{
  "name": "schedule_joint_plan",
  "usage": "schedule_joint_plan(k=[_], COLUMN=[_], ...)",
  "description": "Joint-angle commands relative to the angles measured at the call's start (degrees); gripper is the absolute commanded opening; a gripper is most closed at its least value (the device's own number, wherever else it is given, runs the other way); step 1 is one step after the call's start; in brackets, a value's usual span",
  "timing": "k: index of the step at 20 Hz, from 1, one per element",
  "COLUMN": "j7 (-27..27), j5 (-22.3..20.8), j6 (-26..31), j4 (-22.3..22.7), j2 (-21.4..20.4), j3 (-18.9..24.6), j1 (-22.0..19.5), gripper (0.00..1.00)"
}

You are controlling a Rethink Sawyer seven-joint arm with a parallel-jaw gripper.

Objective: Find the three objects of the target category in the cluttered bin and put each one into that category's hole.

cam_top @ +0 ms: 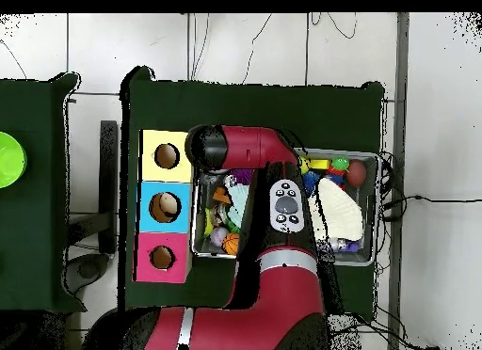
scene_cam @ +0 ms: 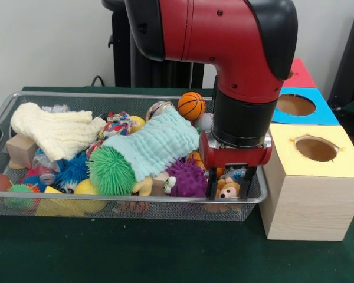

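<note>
Reaching into the bin (scene_cam: 6,112) near the counter's box-side edge, jaws straddling an orange-tan plush (scene_cam: 228,190), closure unclear; next needing lift toward red hole (cam_top: 162,258).

Silver wire-mesh bin (scene_cam: 6,112), knitted cloths (scene_cam: 156,144), pale wooden box (scene_cam: 307,200).

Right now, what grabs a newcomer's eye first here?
The big red and black arm fills the top of the front view, its gripper lowered into the right end of the bin over a small orange-tan plush. Next, the bin's bright clutter, notably a green spiky ball under a mint knitted cloth.
</note>
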Motion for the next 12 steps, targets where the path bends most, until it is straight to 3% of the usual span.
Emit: schedule_joint_plan(k=[1,7,12], j7=[9.57,8.51,8.38], j5=[1.38,1.38,1.74], j6=[-1.47,0.47,2.62], j4=[8.40,8.23,10.09], j2=[2.03,2.94,0.75], j3=[2.70,2.75,2.19], j1=[-1.13,-1.22,-0.91], gripper=[1.00,1.00,1.00])
